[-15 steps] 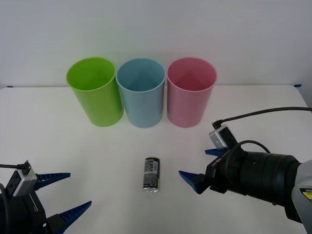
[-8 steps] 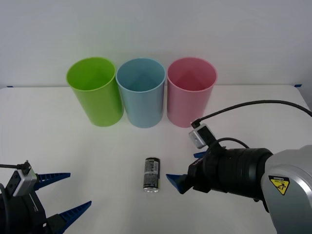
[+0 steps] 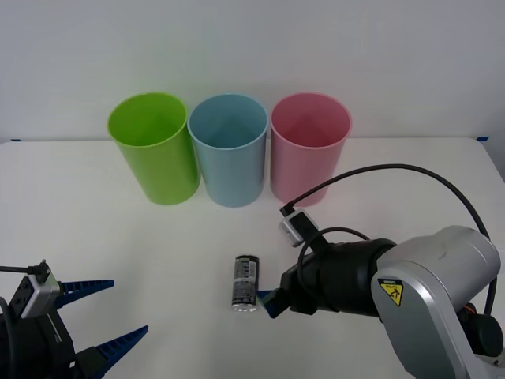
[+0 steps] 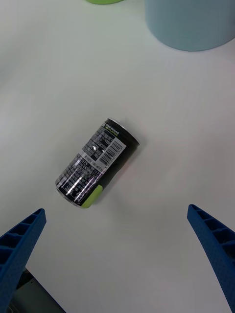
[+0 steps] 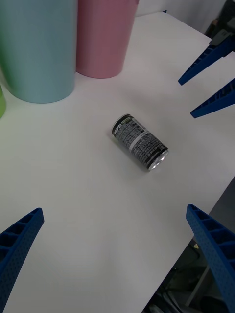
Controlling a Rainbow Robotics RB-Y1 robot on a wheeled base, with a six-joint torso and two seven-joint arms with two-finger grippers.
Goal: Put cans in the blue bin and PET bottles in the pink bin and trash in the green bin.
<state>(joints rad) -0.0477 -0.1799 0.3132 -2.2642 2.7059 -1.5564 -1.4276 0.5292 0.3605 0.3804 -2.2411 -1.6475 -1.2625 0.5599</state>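
Metal and smooth, the can (image 3: 245,283) lies ready to roll, so the right gripper (image 4: 117,254), wide open and empty, should pinch across its rigid mid-body.

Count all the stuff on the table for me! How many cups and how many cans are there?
Bins: 3, the green bin, the blue bin and the pink bin
Cans: 1, the can lying on its side
Total: 4
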